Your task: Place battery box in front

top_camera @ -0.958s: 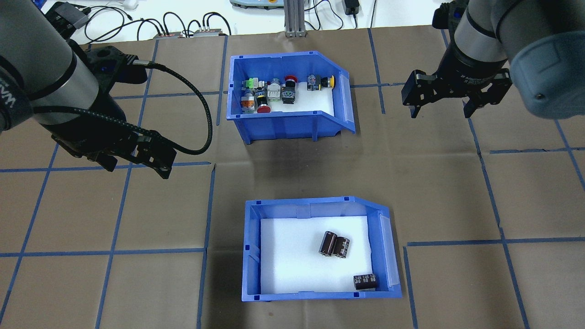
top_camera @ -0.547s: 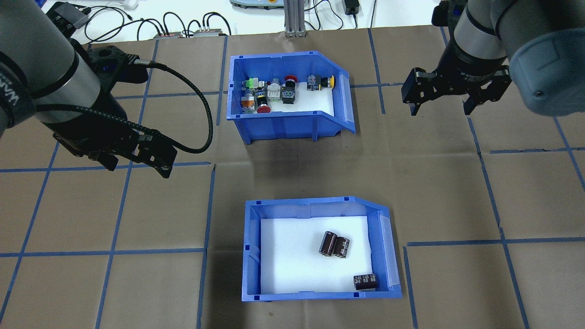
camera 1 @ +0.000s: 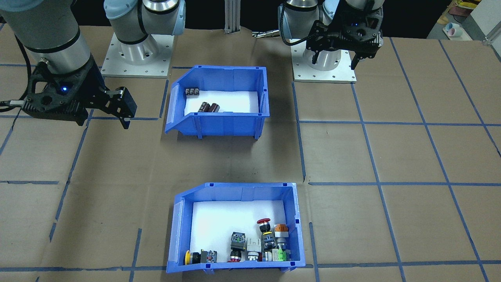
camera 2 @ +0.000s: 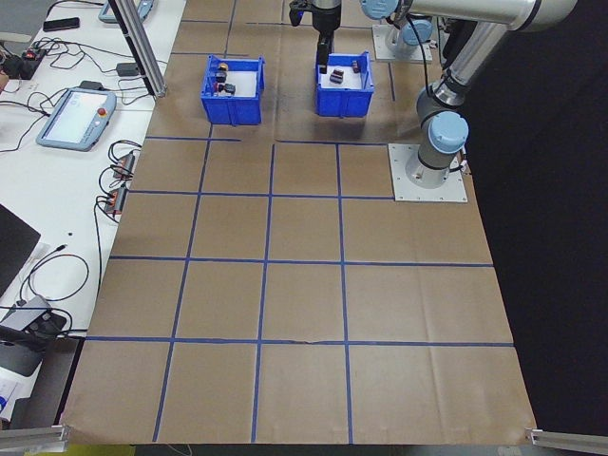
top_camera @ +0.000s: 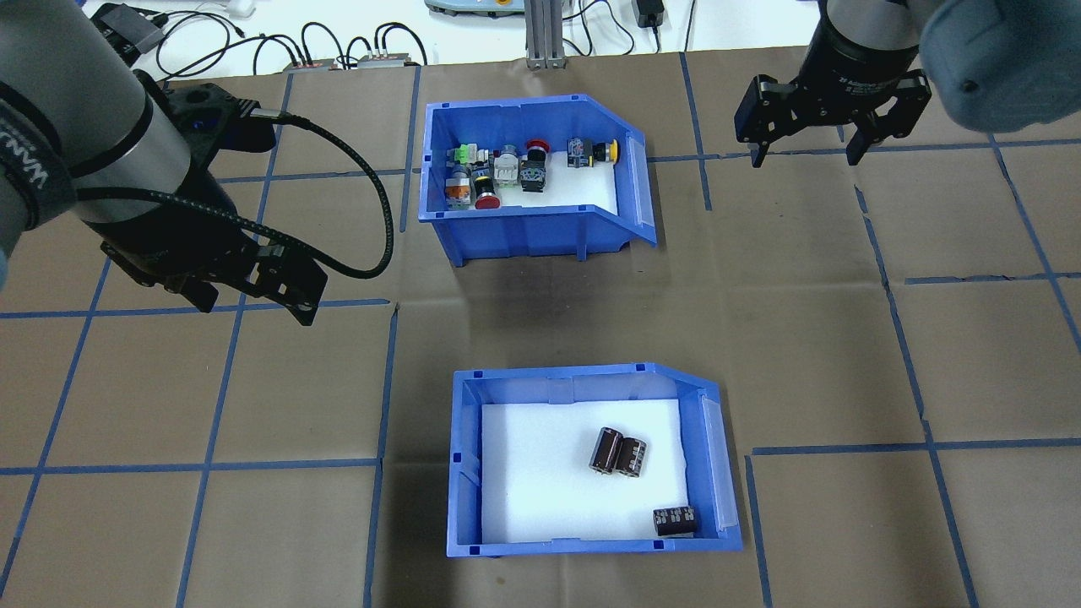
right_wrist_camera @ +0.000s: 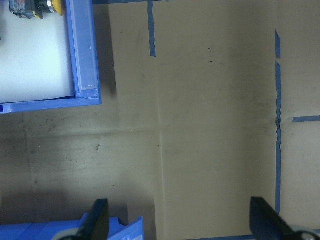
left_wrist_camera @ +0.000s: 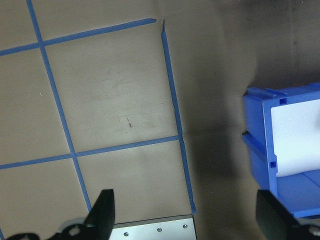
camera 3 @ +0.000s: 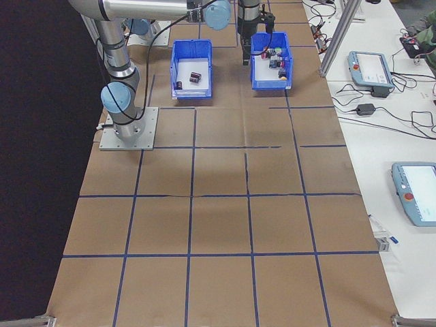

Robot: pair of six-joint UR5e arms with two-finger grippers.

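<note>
The battery box (top_camera: 463, 460), a blue bin with a white liner, sits on the table's near side close to the robot's base, holding three dark cells (top_camera: 618, 451), two touching and one in a corner. Both grippers hang empty with fingers spread apart: the left gripper (top_camera: 253, 304) above bare brown paper well to the box's left, the right gripper (top_camera: 802, 152) high to the right of the switch bin (top_camera: 524, 235). The switch bin stands beyond the battery box, its coloured push-buttons (top_camera: 507, 169) clustered along the far wall.
</note>
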